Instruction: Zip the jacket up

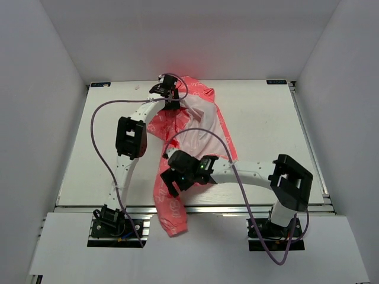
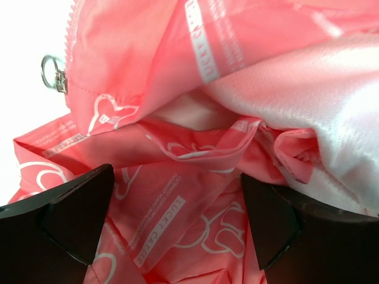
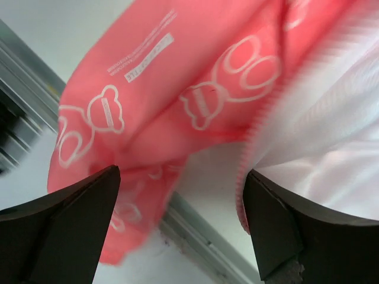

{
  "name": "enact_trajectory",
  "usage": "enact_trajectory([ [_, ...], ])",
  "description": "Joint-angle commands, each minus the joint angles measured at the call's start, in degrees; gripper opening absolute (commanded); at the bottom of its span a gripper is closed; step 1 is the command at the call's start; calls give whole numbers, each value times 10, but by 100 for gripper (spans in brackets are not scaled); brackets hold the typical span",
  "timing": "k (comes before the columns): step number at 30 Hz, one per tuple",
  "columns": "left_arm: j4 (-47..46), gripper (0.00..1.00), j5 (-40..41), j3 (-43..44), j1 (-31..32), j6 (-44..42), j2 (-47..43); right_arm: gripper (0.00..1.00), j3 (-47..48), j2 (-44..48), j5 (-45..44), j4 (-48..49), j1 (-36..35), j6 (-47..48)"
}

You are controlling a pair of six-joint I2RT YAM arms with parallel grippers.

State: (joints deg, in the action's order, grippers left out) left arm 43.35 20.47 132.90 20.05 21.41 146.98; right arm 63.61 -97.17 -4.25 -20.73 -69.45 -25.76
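The coral-pink jacket (image 1: 177,127) lies crumpled and open down the middle of the table, white lining (image 1: 198,139) showing, one end hanging over the front edge. My left gripper (image 1: 170,94) is open over its far end. In the left wrist view the left gripper (image 2: 176,198) has printed pink fabric (image 2: 166,219) between its spread fingers, and the metal zipper pull (image 2: 53,74) hangs at the upper left. My right gripper (image 1: 172,177) is open over the near part. In the right wrist view the right gripper (image 3: 182,177) straddles a zipper-tooth edge (image 3: 249,154).
The white table (image 1: 266,118) is walled by white panels on three sides. A metal rail (image 1: 237,208) runs along its front edge and also shows under the jacket in the right wrist view (image 3: 195,222). Purple cables loop over both arms.
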Motion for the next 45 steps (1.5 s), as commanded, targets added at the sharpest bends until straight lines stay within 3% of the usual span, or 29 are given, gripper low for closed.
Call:
enact_trajectory([
  [1,-53,98,37,14,-12,-48,-30,87,62,33,-35,-36,31,38],
  [4,-69,98,48,-32,-19,-47,-95,88,75,54,-58,-47,60,87],
  [8,-20,98,76,-27,-24,-21,-179,89,41,107,-84,-65,119,113],
  [11,27,98,87,-83,-24,24,-236,89,-2,137,-66,-63,182,102],
  [14,53,98,52,-212,-24,84,-326,89,-21,138,-108,-72,212,91],
  [19,-41,98,-74,-479,-23,117,-468,89,-5,99,-160,-84,233,93],
  [22,-76,98,-91,-557,-21,130,-493,88,5,66,-153,-87,251,93],
  [27,-38,98,-89,-547,-19,137,-449,84,6,27,-118,-79,252,90],
  [30,-61,98,-103,-563,-19,142,-424,78,-2,15,-106,-65,251,80],
  [32,-72,98,-111,-570,-19,145,-409,60,2,11,-112,-65,252,76],
  [33,-79,97,-112,-573,-19,147,-404,47,6,9,-128,-66,252,71],
  [34,-85,94,-112,-575,-19,148,-401,28,8,8,-137,-72,252,63],
  [35,-87,84,-108,-575,-19,149,-396,16,12,12,-152,-76,253,57],
  [36,-87,77,-108,-574,-19,149,-394,16,12,12,-155,-76,255,54],
  [37,-88,70,-103,-573,-19,149,-393,5,13,17,-156,-76,258,52],
  [38,-88,55,-101,-573,-19,149,-392,0,12,22,-157,-75,266,42],
  [41,-79,23,-78,-566,-19,151,-392,0,5,42,-153,-68,277,35],
  [42,-72,2,-71,-565,-19,151,-392,0,2,50,-154,-64,277,33],
  [45,-65,0,-53,-567,-19,154,-397,0,-11,79,-122,-56,279,49],
])
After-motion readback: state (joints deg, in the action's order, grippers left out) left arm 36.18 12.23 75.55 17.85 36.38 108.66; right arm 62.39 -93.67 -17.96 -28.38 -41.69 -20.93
